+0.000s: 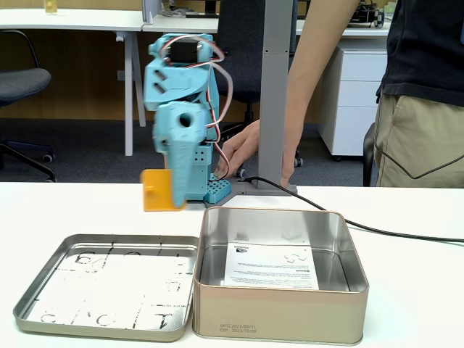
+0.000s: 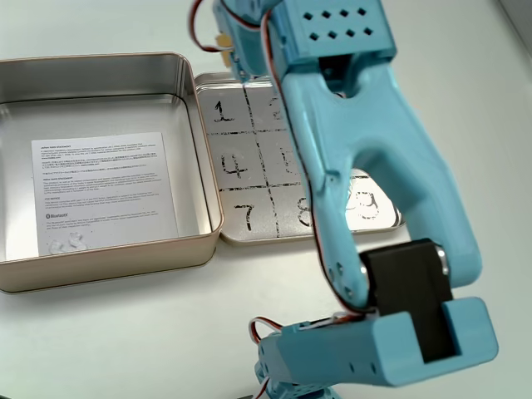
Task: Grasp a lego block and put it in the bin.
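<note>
In a fixed view, the blue tool (image 1: 168, 197) clamps the yellow lego block (image 1: 158, 190) above the flat tray (image 1: 101, 286), left of the bin (image 1: 279, 312); in another, the arm (image 2: 357, 158) crosses the numbered tray beside the bin (image 2: 195, 125) on the white bench (image 2: 125, 332).

You have a shallow silver lid-tray (image 1: 109, 286) lying flat on the white table (image 1: 420, 283), its floor marked with a hand-drawn grid of black numbers. Behind the table a person (image 1: 417, 94) in a dark shirt and khaki trousers stands. A black cable (image 1: 377, 228) trails across the tabletop.
</note>
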You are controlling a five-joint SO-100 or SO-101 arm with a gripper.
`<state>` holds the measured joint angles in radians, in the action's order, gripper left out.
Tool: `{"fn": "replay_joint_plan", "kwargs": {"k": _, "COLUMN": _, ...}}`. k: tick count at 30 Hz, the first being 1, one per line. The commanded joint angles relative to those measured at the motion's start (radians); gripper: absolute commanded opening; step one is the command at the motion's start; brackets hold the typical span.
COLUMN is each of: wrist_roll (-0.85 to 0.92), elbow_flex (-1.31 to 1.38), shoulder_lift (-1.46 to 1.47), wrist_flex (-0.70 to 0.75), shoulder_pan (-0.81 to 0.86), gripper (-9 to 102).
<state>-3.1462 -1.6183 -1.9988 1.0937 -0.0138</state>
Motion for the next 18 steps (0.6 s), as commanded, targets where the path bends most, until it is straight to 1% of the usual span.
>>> {"fn": "replay_joint_plan", "kwargs": {"k": 1, "wrist_roll": 0.002, "elbow_flex": 0.041, "shoulder_lift": -0.071, "wrist_flex": 0.021, "shoulder_pan": -0.089, "gripper": 0}}
{"fn": "replay_joint_plan", "kwargs": {"k": 5, "wrist_roll": 0.005, "elbow_flex": 0.046, "shoulder_lift": -0.067, "wrist_flex": 0.02, "shoulder_pan": -0.222, "gripper": 0}}
{"fn": "replay_joint_plan", "kwargs": {"k": 11, "wrist_roll": 0.038, "elbow_flex": 0.046, "shoulder_lift": 0.021, "wrist_flex": -0.06, "shoulder_pan": -0.469, "gripper": 0}}
{"fn": "replay_joint_plan", "kwargs": {"k": 14, "wrist_roll": 0.054, "elbow_flex": 0.046, "shoulder_lift": 0.08, "wrist_flex": -0.089, "shoulder_pan": -0.522, "gripper": 0}}
{"fn": "replay_joint_plan", "kwargs": {"k": 18, "wrist_roll": 0.051, "elbow_flex": 0.041, "shoulder_lift": 0.164, "wrist_flex": -0.098, "shoulder_pan": -0.528, "gripper": 0}}
